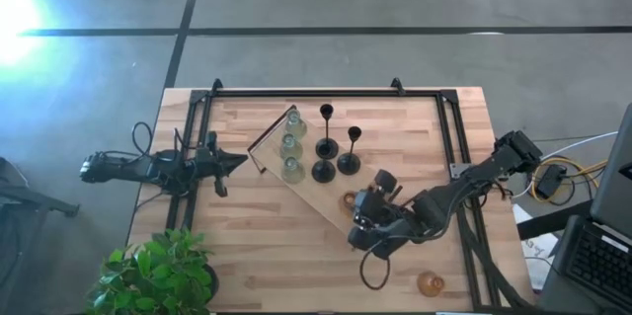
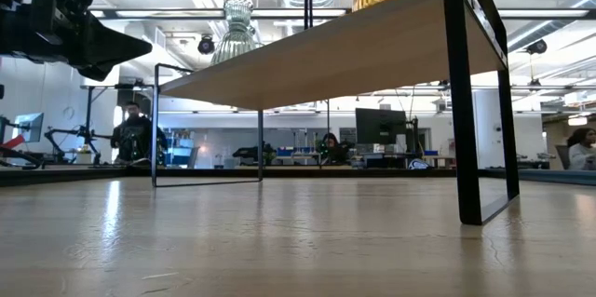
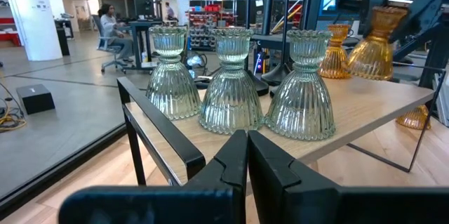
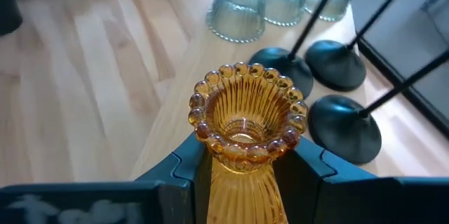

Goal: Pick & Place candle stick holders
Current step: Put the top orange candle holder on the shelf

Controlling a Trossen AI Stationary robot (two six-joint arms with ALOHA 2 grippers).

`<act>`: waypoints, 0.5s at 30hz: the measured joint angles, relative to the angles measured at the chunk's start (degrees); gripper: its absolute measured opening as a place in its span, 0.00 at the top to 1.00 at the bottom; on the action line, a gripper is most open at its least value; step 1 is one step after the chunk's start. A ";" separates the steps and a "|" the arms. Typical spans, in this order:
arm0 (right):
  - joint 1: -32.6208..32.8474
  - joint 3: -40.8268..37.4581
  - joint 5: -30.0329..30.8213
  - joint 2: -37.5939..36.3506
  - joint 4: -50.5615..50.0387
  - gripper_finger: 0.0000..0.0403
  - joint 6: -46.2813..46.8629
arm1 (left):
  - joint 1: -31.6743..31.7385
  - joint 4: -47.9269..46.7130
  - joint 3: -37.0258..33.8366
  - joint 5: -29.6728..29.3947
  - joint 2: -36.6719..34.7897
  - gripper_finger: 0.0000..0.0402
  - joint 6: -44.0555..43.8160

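Note:
A raised wooden board [image 1: 316, 211] carries three pale green glass holders [image 1: 289, 143], which also show in the left wrist view [image 3: 231, 83], and three black holders [image 1: 326, 147] on their round bases. My right gripper [image 1: 354, 200] is shut on an amber glass holder [image 4: 242, 122] over the board's near right part. A second amber holder [image 3: 335, 45] stands on the board beside it. A third [image 1: 430, 282] stands on the table near the front edge. My left gripper [image 3: 247, 157] is shut and empty, level, just left of the board. My right gripper pinches the amber holder's neck [image 4: 242, 171], just under its beaded rim, between its two fingers [image 4: 184, 168]. The fingers come slanting down from the table's right side. The holder is tilted, mouth up. I cannot tell whether its base touches the board.
The board stands on black metal legs [image 2: 466, 148] with open space beneath it. Black rails [image 1: 459, 147] frame the table. A potted plant [image 1: 158, 275] sits at the near left corner. People sit in the room beyond.

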 joint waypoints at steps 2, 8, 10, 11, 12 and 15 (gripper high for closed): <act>0.04 0.37 -0.89 -0.17 -0.30 0.72 -2.99 | 0.01 0.00 0.00 0.01 0.00 0.96 -0.01; 0.02 1.48 -3.39 -1.21 -0.79 0.72 -10.94 | 0.00 0.00 0.00 0.01 0.00 0.96 -0.01; 0.00 1.67 -3.89 -2.00 -0.75 0.72 -13.26 | 0.01 0.00 0.00 0.01 0.00 0.95 -0.01; 0.00 1.67 -4.22 -2.47 -0.82 0.72 -14.14 | 0.00 0.00 0.00 0.00 0.00 0.96 -0.01; -0.14 1.65 -4.52 -2.99 -0.82 0.72 -15.03 | 0.01 0.00 0.00 0.00 0.00 0.96 -0.01; -0.57 1.55 -6.25 -4.21 -0.82 0.72 -18.33 | 0.01 0.00 0.00 0.02 0.00 0.96 0.01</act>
